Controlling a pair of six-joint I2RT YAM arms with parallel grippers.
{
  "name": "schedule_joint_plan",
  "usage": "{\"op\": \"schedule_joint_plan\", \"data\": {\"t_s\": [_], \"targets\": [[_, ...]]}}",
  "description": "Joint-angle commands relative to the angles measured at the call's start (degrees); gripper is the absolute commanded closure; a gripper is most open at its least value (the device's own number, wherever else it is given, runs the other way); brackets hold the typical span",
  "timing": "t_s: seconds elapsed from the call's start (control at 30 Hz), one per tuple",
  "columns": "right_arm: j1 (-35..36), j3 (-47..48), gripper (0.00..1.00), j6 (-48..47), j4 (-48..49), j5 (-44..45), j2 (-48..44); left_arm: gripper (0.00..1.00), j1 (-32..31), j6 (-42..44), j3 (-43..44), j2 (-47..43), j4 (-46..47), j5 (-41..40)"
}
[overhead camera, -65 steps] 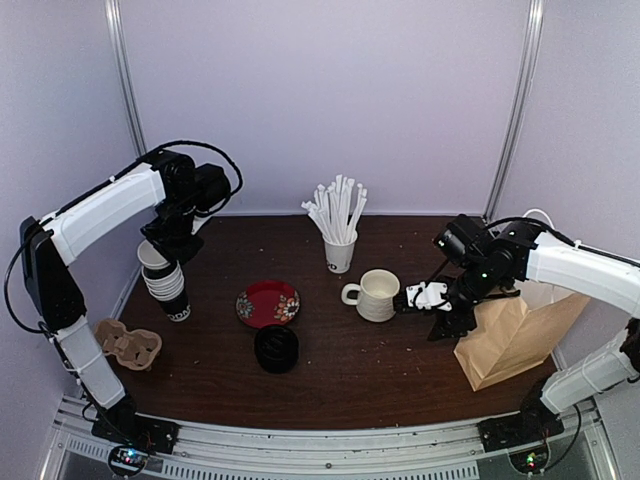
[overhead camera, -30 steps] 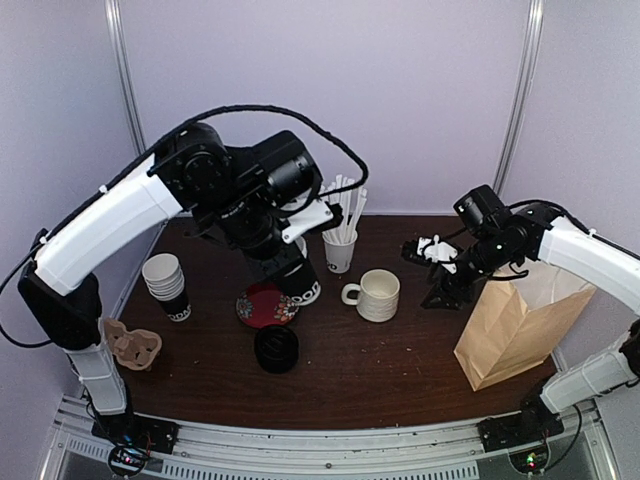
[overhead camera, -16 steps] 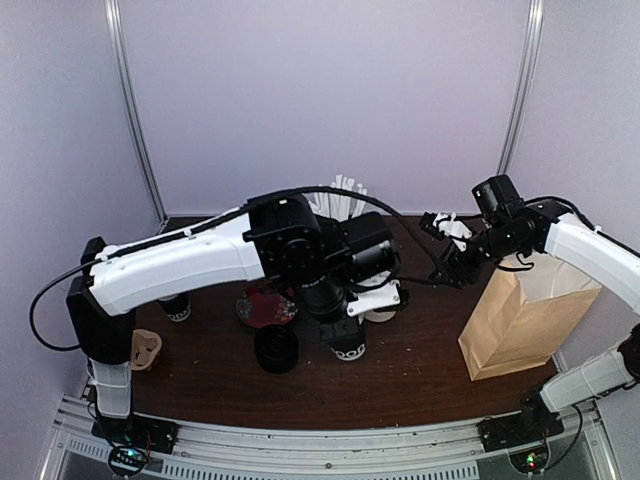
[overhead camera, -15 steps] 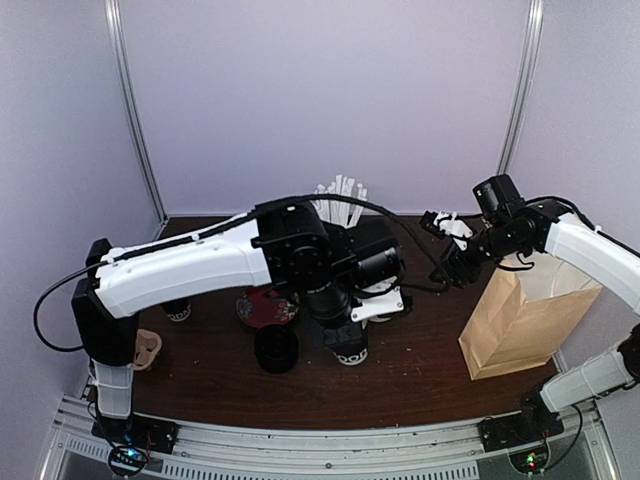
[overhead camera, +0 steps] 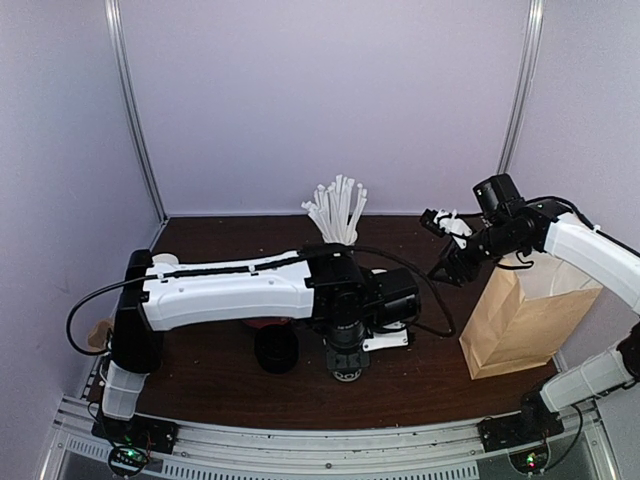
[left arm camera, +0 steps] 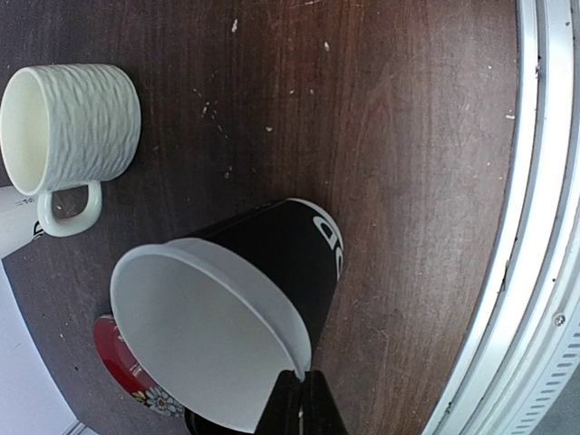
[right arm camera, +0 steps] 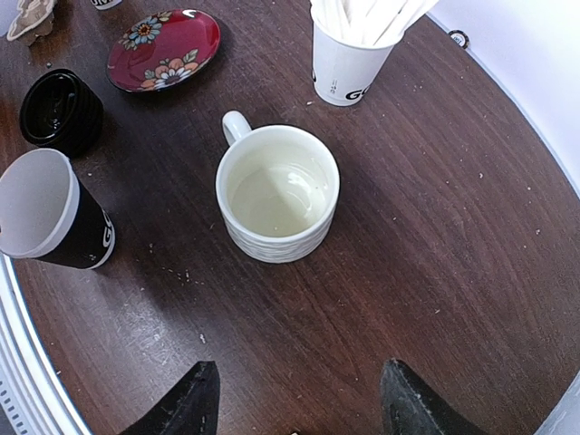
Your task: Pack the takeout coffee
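A white paper coffee cup (left arm camera: pixel 227 326) with a black lower band and no lid hangs tilted from my left gripper (left arm camera: pixel 304 399), which is shut on its rim. In the top view the left gripper (overhead camera: pixel 347 352) holds the cup (overhead camera: pixel 347 368) low over the front middle of the table; whether it touches the wood I cannot tell. The right wrist view shows the same cup (right arm camera: pixel 50 217) at the left. My right gripper (overhead camera: pixel 442 248) hovers open and empty above the table, left of the brown paper bag (overhead camera: pixel 525 320), looking down on the cream mug (right arm camera: pixel 276 195).
A stack of black lids (overhead camera: pixel 275 350) sits just left of the held cup. A red flowered plate (right arm camera: pixel 163 45), a cup of white straws (overhead camera: pixel 337 212) and a cardboard cup carrier (right arm camera: pixel 32 18) stand further back and left. The metal rail (left arm camera: pixel 535 227) runs along the front edge.
The left arm took a cup from the left stack and swung it across to the front middle, lowering it. The right gripper rose from beside the mug and has held still since.
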Motion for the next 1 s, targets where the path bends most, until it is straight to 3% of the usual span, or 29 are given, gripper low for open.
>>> {"op": "schedule_joint_plan", "data": {"t_s": [0.0, 0.17, 0.33, 0.53, 0.7, 0.77, 0.97], "targets": [[-0.2, 1.7, 0.36, 0.6, 0.9, -1.5, 1.0, 1.00, 0.2, 1.0, -1.7, -0.2, 4.2, 0.5], [-0.2, 2.1, 0.36, 0.4, 0.4, -2.5, 1.8, 0.95, 0.2, 1.4, -2.8, 0.1, 4.4, 0.7], [-0.2, 2.5, 0.36, -0.1, -0.3, -4.1, 1.9, 0.73, -0.3, 1.4, -4.3, -1.8, 4.4, -0.1], [-0.1, 4.1, 0.36, -1.0, -2.1, -6.5, 2.0, 0.64, -0.4, 1.3, -4.2, -7.5, 4.6, -0.3], [1.8, 8.5, 0.36, -2.5, -6.5, -5.6, 1.7, 0.49, 0.2, -2.3, -9.6, -16.4, 6.2, -9.1], [4.4, 10.2, 0.36, -3.5, -8.0, -3.0, 1.3, 0.44, 3.3, -6.6, -12.2, -19.6, 5.7, -11.5], [16.3, 12.4, 0.37, -5.8, -11.4, 4.2, 1.7, 0.47, 14.5, -20.6, -24.2, -27.0, 5.2, -7.6]]}}
